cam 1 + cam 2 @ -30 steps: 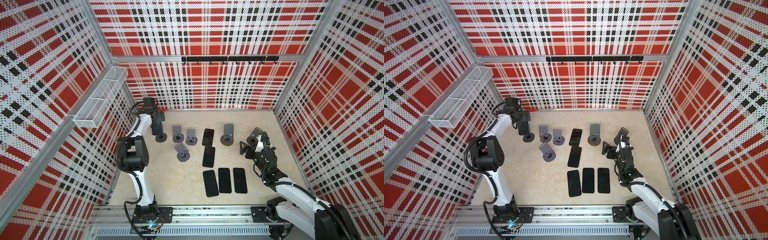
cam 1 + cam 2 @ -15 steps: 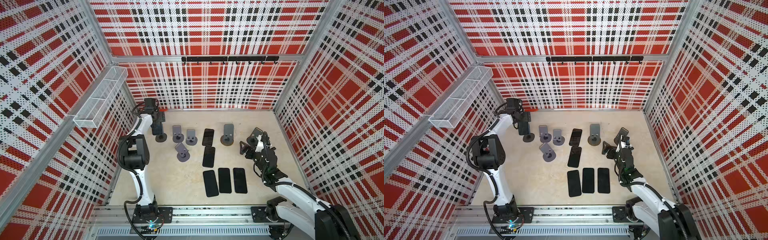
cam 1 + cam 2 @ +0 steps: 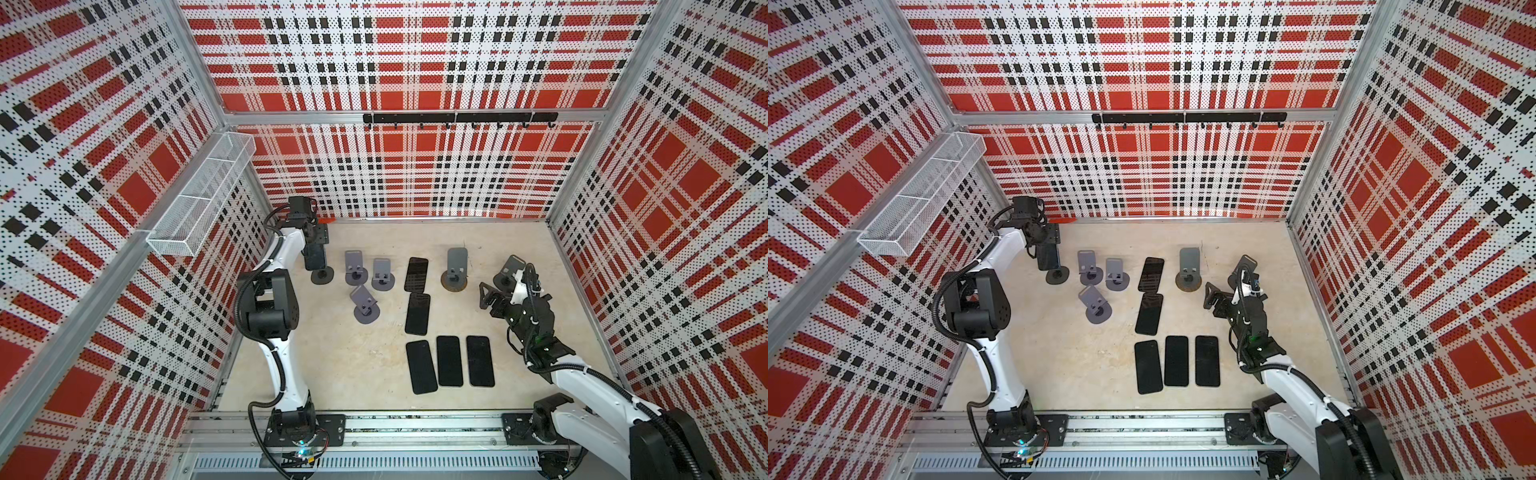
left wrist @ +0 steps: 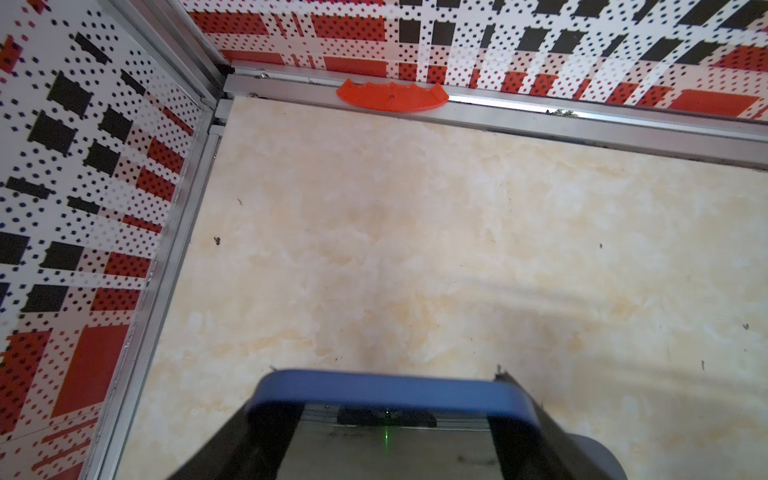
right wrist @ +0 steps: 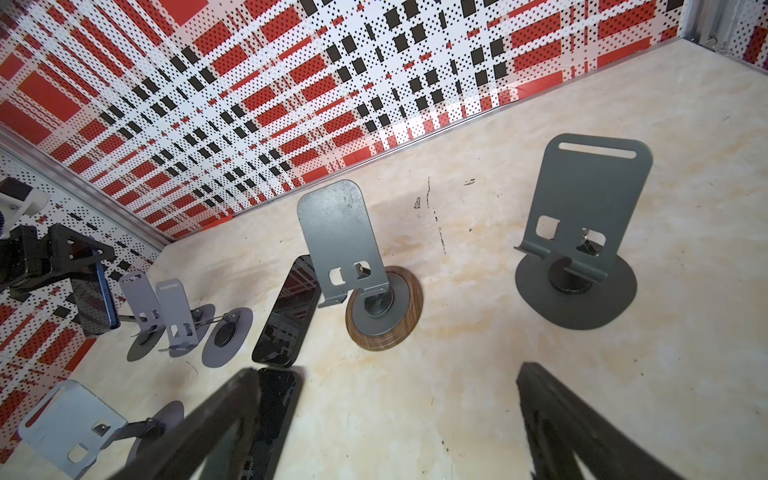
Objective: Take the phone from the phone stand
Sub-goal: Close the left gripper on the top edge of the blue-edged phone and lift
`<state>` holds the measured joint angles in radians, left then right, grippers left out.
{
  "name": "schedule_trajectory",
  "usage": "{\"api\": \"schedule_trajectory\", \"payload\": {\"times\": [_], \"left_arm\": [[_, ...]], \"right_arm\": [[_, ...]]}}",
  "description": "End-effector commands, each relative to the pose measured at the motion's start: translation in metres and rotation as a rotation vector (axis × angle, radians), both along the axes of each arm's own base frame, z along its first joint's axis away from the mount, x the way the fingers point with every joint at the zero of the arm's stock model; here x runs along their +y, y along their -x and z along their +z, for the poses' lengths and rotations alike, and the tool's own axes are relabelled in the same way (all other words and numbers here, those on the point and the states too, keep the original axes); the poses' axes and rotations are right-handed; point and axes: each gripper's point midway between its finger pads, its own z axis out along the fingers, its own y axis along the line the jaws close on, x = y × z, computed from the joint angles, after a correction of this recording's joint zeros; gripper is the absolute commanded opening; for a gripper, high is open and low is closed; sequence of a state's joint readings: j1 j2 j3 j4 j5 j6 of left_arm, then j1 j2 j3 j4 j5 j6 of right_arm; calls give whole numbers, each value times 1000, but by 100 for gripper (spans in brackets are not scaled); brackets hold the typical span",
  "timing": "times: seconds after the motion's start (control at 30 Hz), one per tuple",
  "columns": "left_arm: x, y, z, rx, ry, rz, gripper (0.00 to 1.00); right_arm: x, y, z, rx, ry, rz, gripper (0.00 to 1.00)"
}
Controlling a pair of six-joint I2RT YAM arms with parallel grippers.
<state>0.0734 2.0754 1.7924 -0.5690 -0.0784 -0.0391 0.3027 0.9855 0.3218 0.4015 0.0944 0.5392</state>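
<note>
The left gripper is way back in the far left corner of the table, and it's clamped on the phone. On the left wrist camera the phone's blue edge sits right between the two dark fingers, which hug its sides. The phone stands roughly upright, directly over the round base of the phone stand. Honestly can't tell if its bottom edge is resting in the stand's lip or is just clear of it.

The right gripper hangs over the right side of the table, jaws spread wide, holding nothing. It's just beside a dark grey stand. Next over is a stand with a wood-look base.

In the middle-left there's a pair of light grey stands side by side. A third grey stand sits a bit nearer the front with its plate tipped low. To the right of those, two black phones lie flat end to end. Three more black phones lie flat side by side toward the front.

A wire basket hangs on the left wall and a black hook rail runs across the back wall. An orange plastic piece lies at the foot of the back wall near the corner.
</note>
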Motion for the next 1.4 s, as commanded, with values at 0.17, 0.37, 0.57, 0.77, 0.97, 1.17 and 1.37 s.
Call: {"api": "schedule_trajectory", "payload": {"times": [0.17,0.37,0.57,0.77,0.97,1.17,1.37], "left_arm": [[-1,-3,16,-29,-31,-26,85],[-6,-5,17,-30,-75,-22,90],[-9,-11,15,-34,-113,-14,90],[-8,-11,5,-20,-75,-13,88],[-1,-10,3,-17,-66,7,87],[-1,-11,-3,-9,-67,6,85],[-8,-13,-10,0,-32,-16,76]], "right_arm": [[0,1,5,-26,4,2,100],[0,1,6,-30,3,3,100],[1,1,5,-26,4,4,100],[-1,1,6,-29,8,-2,100],[-1,1,4,-26,9,-2,100],[0,0,3,-22,8,0,100],[0,0,3,-21,9,1,100]]}}
